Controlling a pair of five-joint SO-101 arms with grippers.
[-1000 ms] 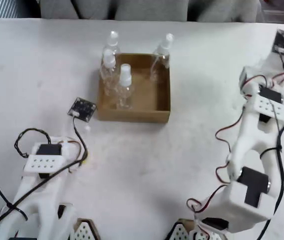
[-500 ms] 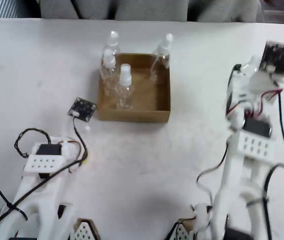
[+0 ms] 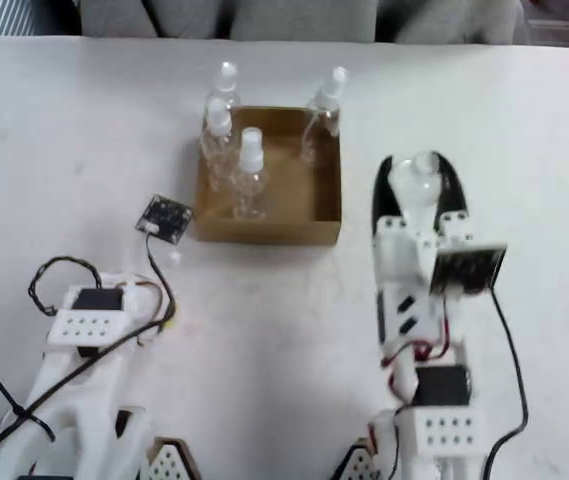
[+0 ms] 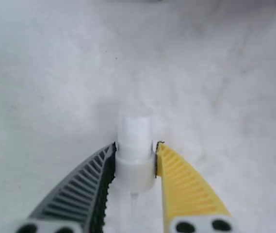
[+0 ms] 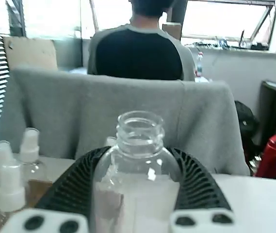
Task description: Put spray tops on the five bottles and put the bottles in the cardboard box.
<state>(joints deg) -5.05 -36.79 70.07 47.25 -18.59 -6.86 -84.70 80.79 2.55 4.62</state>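
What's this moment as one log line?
left gripper: holds spray top | right gripper: holds uncapped bottle | cardboard box: four topped bottles inside

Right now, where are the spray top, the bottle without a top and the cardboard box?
spray top (image 4: pixel 134 158), left wrist view, on its white collar.
bottle without a top (image 5: pixel 138 127), right wrist view, on its open neck.
cardboard box (image 3: pixel 269 231), high view, on its near wall.

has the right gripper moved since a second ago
Yes. In the high view the right gripper, shut on an uncapped bottle, has swung from far off on the right to close beside the cardboard box, by its right wall.
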